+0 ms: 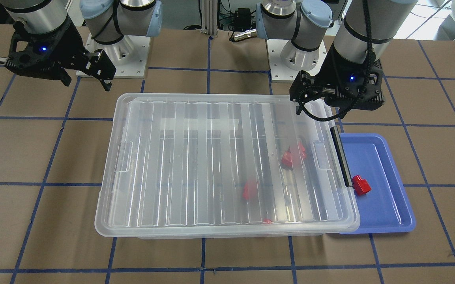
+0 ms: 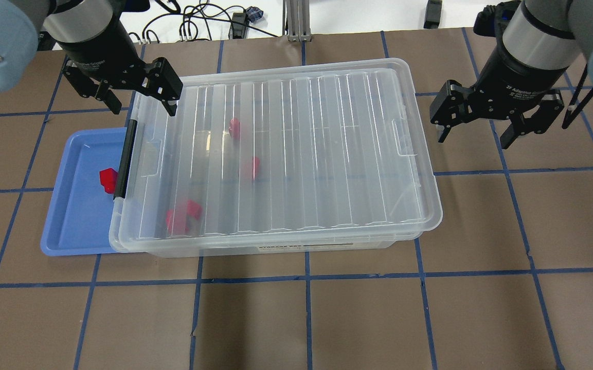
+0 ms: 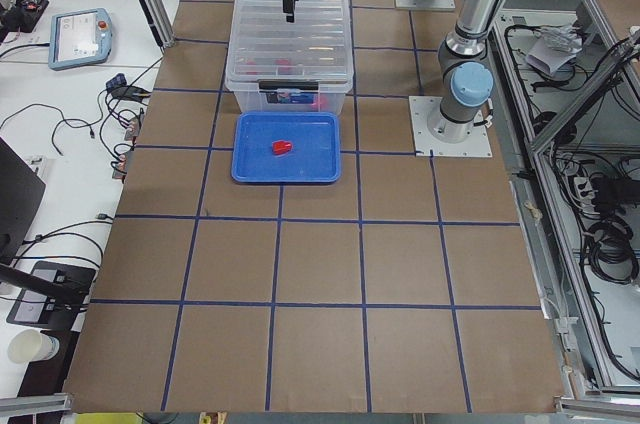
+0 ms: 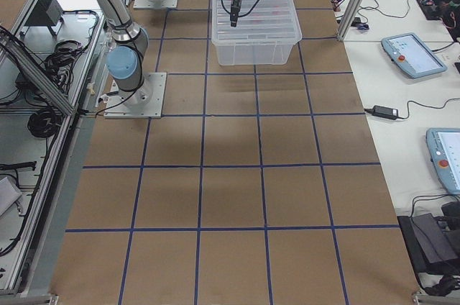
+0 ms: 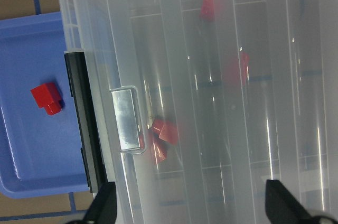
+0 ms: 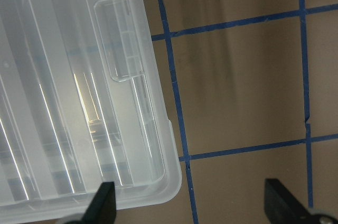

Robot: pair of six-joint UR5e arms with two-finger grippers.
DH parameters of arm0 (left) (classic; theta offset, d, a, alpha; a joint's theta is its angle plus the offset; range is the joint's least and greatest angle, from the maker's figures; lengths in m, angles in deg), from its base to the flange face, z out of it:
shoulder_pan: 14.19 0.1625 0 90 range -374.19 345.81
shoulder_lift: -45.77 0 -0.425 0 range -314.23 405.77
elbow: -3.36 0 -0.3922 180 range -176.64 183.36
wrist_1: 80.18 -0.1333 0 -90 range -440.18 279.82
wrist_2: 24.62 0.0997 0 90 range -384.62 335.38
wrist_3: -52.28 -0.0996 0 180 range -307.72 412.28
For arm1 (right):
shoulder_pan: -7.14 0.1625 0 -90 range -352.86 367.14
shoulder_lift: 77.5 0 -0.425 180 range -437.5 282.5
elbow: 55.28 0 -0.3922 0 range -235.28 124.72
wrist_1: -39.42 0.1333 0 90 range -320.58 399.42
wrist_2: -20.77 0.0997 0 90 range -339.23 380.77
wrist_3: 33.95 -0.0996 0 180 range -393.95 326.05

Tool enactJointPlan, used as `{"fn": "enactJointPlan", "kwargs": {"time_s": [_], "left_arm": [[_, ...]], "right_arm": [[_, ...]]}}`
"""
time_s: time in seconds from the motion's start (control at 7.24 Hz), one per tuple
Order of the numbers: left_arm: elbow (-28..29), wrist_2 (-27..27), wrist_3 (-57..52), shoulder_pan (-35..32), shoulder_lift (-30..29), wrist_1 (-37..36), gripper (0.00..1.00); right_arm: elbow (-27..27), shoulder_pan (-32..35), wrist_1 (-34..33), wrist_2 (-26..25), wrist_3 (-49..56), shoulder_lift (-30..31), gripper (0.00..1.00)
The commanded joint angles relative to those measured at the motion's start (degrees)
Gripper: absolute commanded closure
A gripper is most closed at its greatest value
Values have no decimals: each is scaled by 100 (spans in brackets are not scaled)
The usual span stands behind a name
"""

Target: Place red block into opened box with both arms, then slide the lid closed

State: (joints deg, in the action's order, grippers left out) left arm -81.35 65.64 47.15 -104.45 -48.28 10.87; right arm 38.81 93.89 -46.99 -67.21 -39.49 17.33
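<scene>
Lid (image 2: 301, 154) over box (image 2: 327, 245), red blocks (image 2: 183, 216) beneath blurred | your left fingers (image 2: 165, 85) wide apart, empty | right fingers (image 2: 448, 105) likewise

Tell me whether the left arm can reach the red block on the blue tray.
Probably yes: the red block lies uncovered on the blue tray, clear of the lid, with the open left gripper close by; the black bar beside it may interfere.

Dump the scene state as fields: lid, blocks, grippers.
lid: lying on the box, covering it
red block: on the blue tray, beside the box's black bar, not gripped
other red blocks: at least three, inside the box under the lid
left gripper: open, empty, above the box corner near the tray
right gripper: open, empty, beside the box's opposite end
</scene>
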Motion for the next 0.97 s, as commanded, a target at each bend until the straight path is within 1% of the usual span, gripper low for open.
{"fn": "enactJointPlan", "kwargs": {"time_s": [0.0,0.55,0.69,0.83], "left_arm": [[-1,0,4,0,9,0,0],[8,61,-22,-35,35,44,0],[164,18,-75,17,-8,201,0],[253,-8,-102,26,-148,194,0]], "right_arm": [[-5,0,1,0,0,0,0],[4,0,-78,17,87,-70,0],[-5,-17,-95,35,123,-44,0],[4,-26,-69,79,71,-113,0]]}}
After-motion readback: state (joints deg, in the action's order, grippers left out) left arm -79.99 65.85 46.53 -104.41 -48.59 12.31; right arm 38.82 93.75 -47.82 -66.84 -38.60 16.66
